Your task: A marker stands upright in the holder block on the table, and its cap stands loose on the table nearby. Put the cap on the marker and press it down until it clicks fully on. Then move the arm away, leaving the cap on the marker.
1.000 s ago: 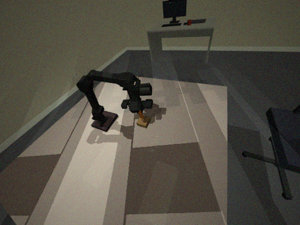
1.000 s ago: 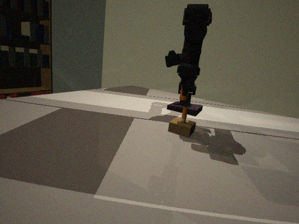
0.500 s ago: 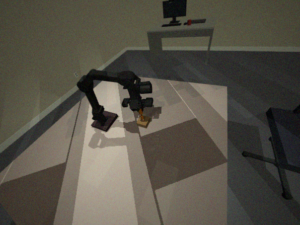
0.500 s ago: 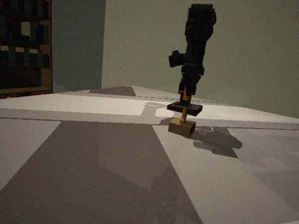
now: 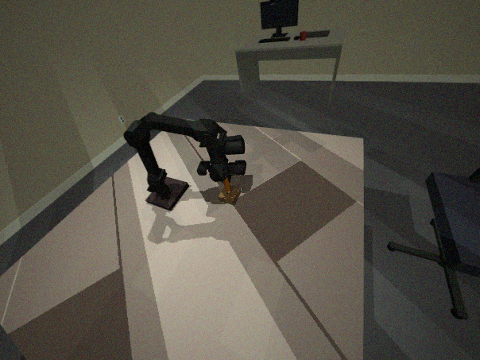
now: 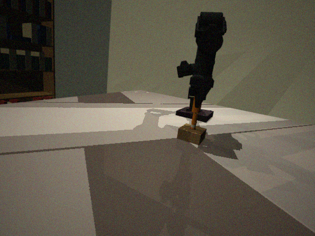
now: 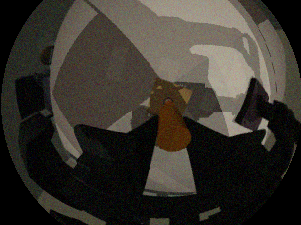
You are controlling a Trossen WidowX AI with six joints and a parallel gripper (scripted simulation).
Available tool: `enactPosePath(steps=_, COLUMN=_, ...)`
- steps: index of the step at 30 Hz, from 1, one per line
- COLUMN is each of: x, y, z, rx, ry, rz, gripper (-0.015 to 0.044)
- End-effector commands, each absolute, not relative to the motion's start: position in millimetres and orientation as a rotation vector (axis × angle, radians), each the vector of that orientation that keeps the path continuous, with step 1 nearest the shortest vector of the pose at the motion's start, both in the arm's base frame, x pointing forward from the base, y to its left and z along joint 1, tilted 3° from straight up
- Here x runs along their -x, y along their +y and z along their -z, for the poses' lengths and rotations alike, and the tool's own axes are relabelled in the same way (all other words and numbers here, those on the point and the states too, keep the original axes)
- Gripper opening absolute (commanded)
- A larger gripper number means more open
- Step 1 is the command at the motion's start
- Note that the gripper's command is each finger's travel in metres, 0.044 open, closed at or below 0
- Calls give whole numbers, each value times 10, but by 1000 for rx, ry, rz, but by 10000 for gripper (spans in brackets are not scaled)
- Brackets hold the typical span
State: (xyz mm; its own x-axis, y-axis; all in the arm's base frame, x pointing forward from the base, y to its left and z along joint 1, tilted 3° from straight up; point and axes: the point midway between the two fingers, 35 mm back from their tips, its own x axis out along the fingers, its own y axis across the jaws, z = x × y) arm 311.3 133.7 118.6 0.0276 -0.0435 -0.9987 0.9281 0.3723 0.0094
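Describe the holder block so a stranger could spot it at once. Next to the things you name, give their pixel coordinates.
Find the black arm (image 5: pixel 172 122) (image 6: pixel 206 52) on the pale table (image 5: pixel 208 288) (image 6: pixel 52 120), and follow it down to its fingers. Just below them sits the block (image 5: pixel 224 199) (image 6: pixel 190 135) (image 7: pixel 161 95), small, boxy and yellowish brown. Unlike the flat, dark purplish base plate (image 5: pixel 176 199) (image 6: pixel 206 117) under the arm, it has an orange marker (image 6: pixel 194 120) standing up out of its top.
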Motion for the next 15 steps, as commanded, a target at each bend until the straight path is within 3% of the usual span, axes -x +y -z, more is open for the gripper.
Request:
enactPosePath(steps=1, x=-3094, y=1328, z=-1079, rx=-899, ry=1325, rz=944, gripper=0)
enactPosePath(steps=15, x=-3086, y=1313, z=-854, rx=-899, ry=1325, rz=944, gripper=0)
